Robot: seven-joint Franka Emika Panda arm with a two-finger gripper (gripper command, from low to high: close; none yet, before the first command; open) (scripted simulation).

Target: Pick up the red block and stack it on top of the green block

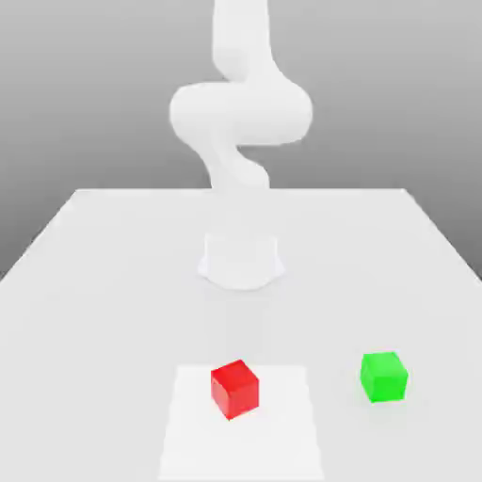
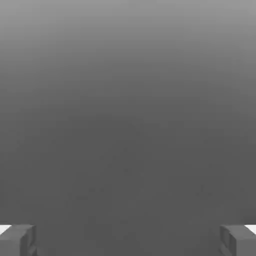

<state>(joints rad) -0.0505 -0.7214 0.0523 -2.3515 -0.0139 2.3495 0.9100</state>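
The red block (image 1: 234,387) sits on the table (image 1: 85,282) near the front edge, resting on a slightly brighter square patch (image 1: 282,433) of the surface, close to that patch's far side. It is turned a little, so one vertical corner faces the camera. The green block (image 1: 384,377) stands on the plain part of the table, off the patch, toward the exterior view's right of the red block and well apart from it; the two lie at about the same depth. Both blocks rest flat and nothing touches either one. Farther back, near the middle of the table, the white arm (image 1: 240,118) rises from a round base (image 1: 241,261), bends into a thick elbow-like curve above it, and continues upward out of the top of the picture. Where the arm's far end stands over the table cannot be told from the exterior view. In the hand view the end effector (image 2: 128,240) has its two grey fingertips (image 2: 17,240) set far apart at opposite sides, spread wide with nothing between them, against a plain grey background.
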